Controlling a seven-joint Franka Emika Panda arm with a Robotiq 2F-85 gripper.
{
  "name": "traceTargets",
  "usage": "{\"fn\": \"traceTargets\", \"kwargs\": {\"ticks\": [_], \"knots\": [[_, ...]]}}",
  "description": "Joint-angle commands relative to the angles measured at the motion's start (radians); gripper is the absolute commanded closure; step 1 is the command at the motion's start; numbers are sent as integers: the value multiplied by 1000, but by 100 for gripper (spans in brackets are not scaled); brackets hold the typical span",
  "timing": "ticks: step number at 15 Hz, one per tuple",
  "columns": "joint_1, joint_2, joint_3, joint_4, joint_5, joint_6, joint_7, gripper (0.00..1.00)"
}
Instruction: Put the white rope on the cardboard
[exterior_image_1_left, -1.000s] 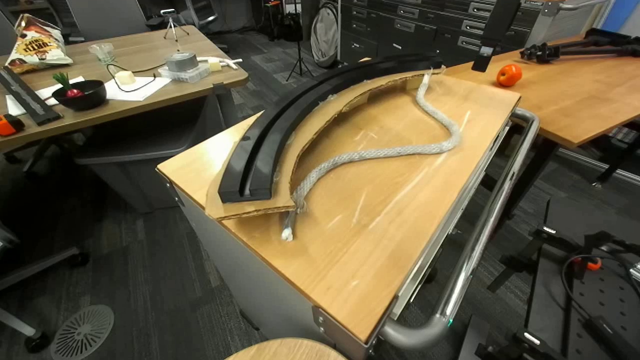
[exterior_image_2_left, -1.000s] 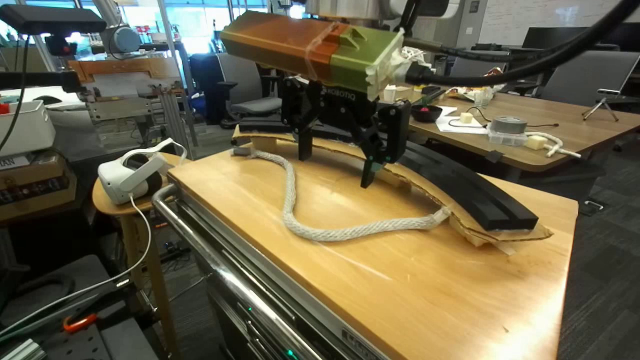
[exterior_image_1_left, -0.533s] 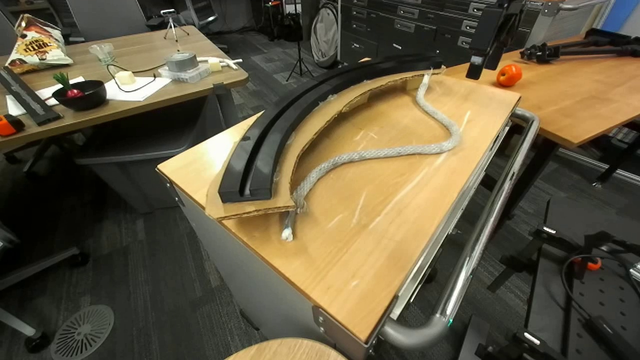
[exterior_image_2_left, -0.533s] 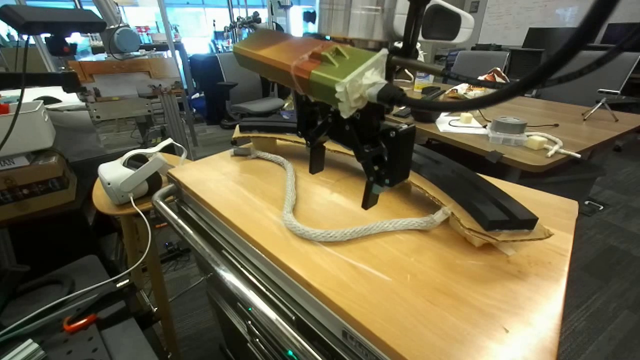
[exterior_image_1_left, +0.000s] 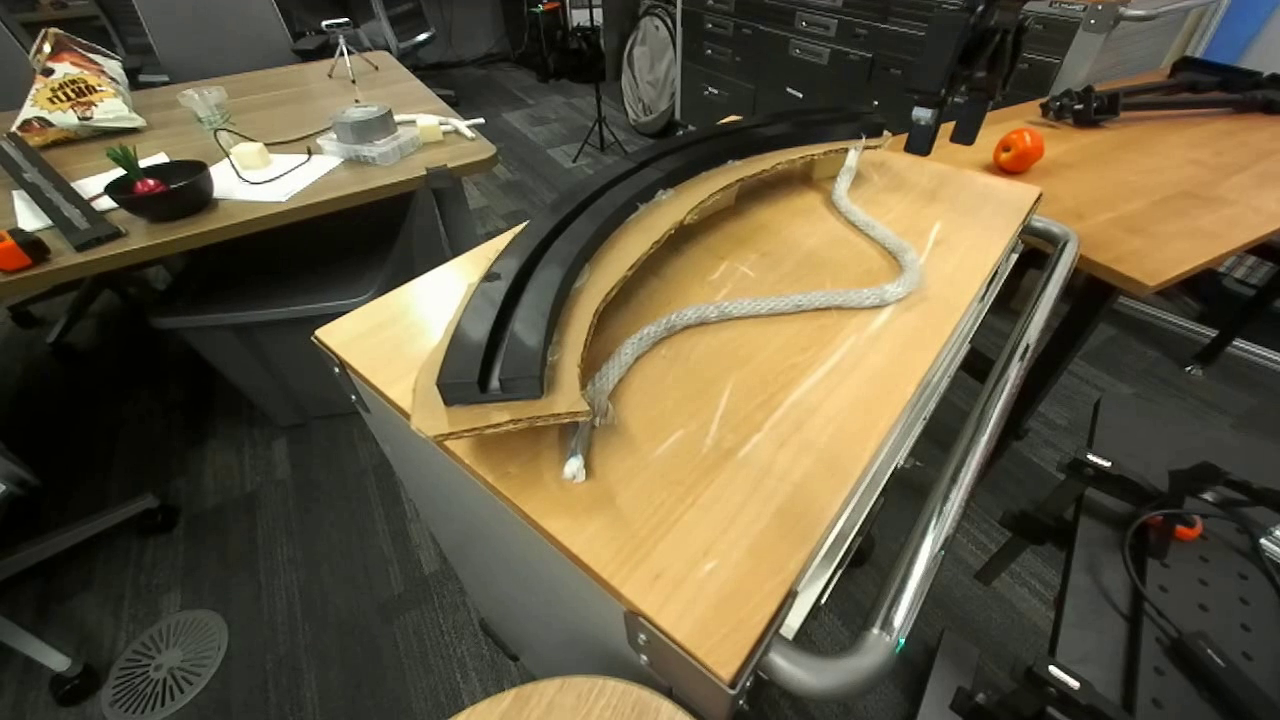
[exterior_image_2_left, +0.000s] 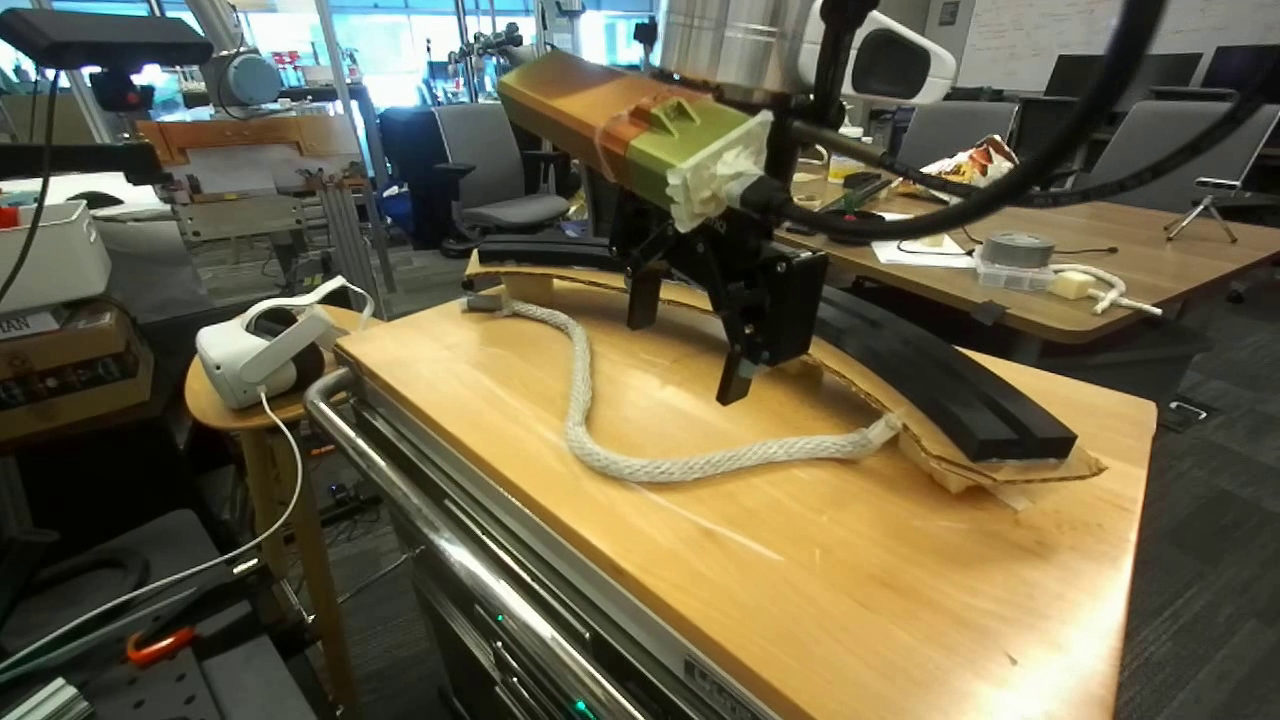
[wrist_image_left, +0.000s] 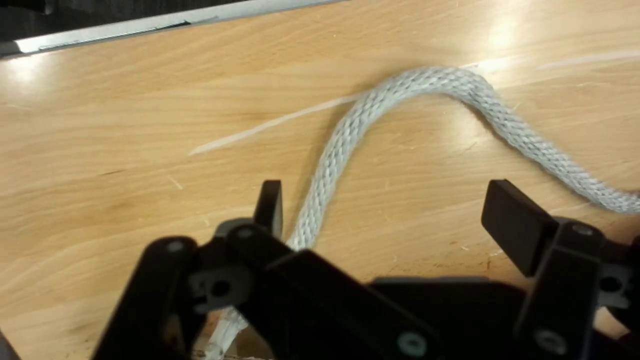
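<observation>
Wrist view: the rope (wrist_image_left: 430, 80) lies on the table (wrist_image_left: 125, 200), arching from lower left to right edge.
In an exterior view it lies beside the inner curve of the cardboard (exterior_image_1_left: 640, 226), upper centre; in the wrist view the gripper (wrist_image_left: 387, 215) spans the lower half, jaws wide apart.

The jaws have turned and come slightly lower over the tabletop (exterior_image_2_left: 900, 570)

Both exterior views are looking down at the tabletop (exterior_image_1_left: 700, 520) from opposite ends. The wrist view is peeking down from nearer, past the end effector (wrist_image_left: 387, 206), seeing the white rope (wrist_image_left: 345, 135) too.
</observation>
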Motion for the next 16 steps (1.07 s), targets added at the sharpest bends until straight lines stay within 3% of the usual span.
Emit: {"fn": "traceTargets", "kwargs": {"ticks": [1,4,6,7,11,16], "knots": [[-26,69,48,103,-111,-9,238,0],[-28,142,60,216,-190,-85,428,0],[-29,192,57,289,-139,-188,450,0],[-27,125,59,187,-163,-100,416,0],[-28,184,57,256,-156,-157,437,0],[-21,215,65,257,-110,-106,604,0]]}}
